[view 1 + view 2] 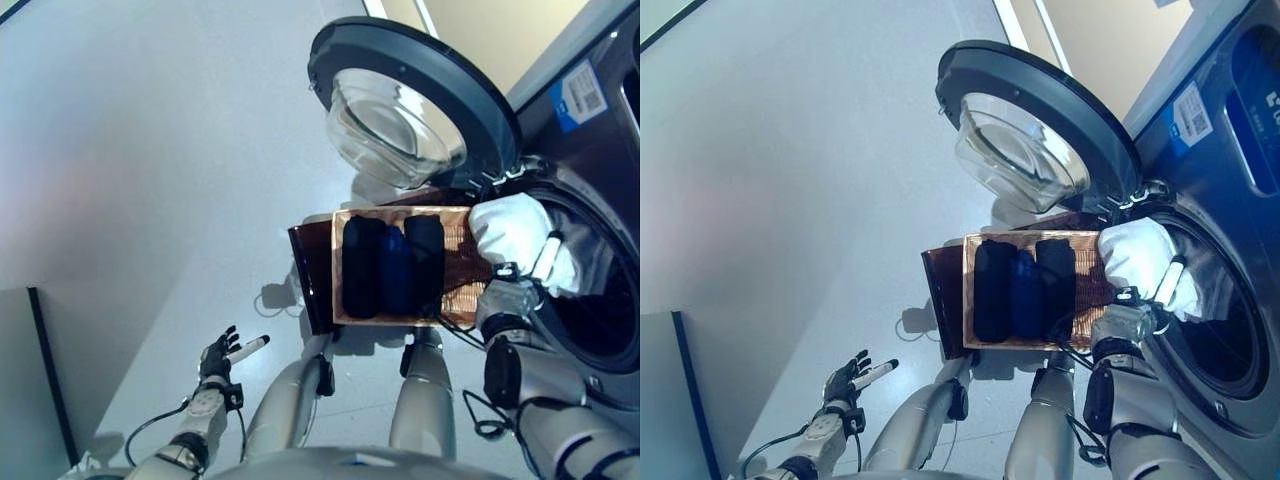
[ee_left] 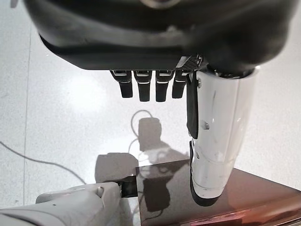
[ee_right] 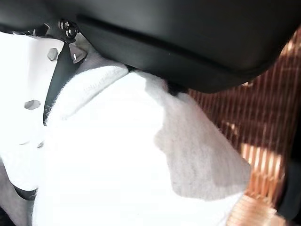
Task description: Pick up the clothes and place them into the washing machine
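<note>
My right hand [image 1: 549, 256] is shut on a white cloth [image 1: 512, 228] and holds it at the mouth of the washing machine's drum [image 1: 600, 310]. The right wrist view is filled by that white cloth [image 3: 141, 155] bunched under the palm. A brown woven basket [image 1: 455, 225] stands in front of the machine. Three dark rolled clothes [image 1: 393, 265] lie side by side in it. My left hand [image 1: 218, 355] hangs low at the left over the floor, open with nothing in it; its fingers [image 2: 146, 87] show in its wrist view.
The machine's round door [image 1: 410, 100] with its glass bowl stands swung open above the basket. A dark brown panel [image 1: 310, 275] shows beyond the basket's left side. Grey floor spreads to the left, and a dark-edged panel [image 1: 45, 380] stands at the lower left.
</note>
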You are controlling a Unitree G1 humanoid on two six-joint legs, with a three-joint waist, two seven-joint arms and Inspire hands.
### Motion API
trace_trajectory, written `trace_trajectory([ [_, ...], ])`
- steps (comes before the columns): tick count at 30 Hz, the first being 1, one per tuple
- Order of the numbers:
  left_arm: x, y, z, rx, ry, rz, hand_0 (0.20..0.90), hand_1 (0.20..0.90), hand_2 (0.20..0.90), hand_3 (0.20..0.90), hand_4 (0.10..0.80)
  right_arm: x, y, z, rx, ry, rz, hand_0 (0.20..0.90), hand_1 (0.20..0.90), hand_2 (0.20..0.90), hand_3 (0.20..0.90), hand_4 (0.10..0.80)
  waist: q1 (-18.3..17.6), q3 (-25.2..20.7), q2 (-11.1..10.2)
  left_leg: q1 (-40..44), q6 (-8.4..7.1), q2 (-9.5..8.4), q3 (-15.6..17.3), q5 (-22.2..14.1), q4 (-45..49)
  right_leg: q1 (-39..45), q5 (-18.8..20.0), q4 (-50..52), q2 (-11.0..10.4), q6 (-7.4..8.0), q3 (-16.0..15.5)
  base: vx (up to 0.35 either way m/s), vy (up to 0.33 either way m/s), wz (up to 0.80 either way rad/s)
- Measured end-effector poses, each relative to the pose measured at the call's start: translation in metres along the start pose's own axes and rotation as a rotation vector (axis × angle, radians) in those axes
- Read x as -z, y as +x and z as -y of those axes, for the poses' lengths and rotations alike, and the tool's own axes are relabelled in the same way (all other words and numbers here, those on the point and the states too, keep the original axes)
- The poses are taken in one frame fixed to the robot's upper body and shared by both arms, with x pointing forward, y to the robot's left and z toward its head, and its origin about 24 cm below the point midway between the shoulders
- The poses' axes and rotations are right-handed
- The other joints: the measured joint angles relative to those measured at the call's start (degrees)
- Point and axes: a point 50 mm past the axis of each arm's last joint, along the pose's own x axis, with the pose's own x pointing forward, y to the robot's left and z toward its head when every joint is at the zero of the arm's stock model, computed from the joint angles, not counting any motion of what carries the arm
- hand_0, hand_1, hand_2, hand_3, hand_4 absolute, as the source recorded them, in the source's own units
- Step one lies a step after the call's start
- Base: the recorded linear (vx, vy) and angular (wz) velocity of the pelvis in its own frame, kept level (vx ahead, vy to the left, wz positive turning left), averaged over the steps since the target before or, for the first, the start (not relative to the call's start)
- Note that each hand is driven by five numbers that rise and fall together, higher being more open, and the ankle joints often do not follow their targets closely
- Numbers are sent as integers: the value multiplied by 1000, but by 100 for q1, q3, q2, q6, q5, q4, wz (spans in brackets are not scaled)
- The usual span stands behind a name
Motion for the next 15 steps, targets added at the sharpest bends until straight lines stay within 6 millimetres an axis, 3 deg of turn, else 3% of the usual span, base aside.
trace_trajectory([
  [7, 3, -1, 7, 28, 24, -5, 900, 900, 900, 900, 800, -25, 5, -16, -7, 66, 92, 200, 200, 200, 200, 300, 153, 36, 209, 4, -42, 4, -151, 76, -104, -19, -28, 8, 11, -3, -26, 28, -22, 3],
  [15, 3, -2, 7, 27, 26, -5, 900, 900, 900, 900, 800, -38, 7, -25, 12, 93, 135, 200, 200, 200, 200, 300, 155, 58, 270, -83, -55, -14, -222, 82, -109, -244, -205, 329, -37, -7, -15, 7, -1, 4],
])
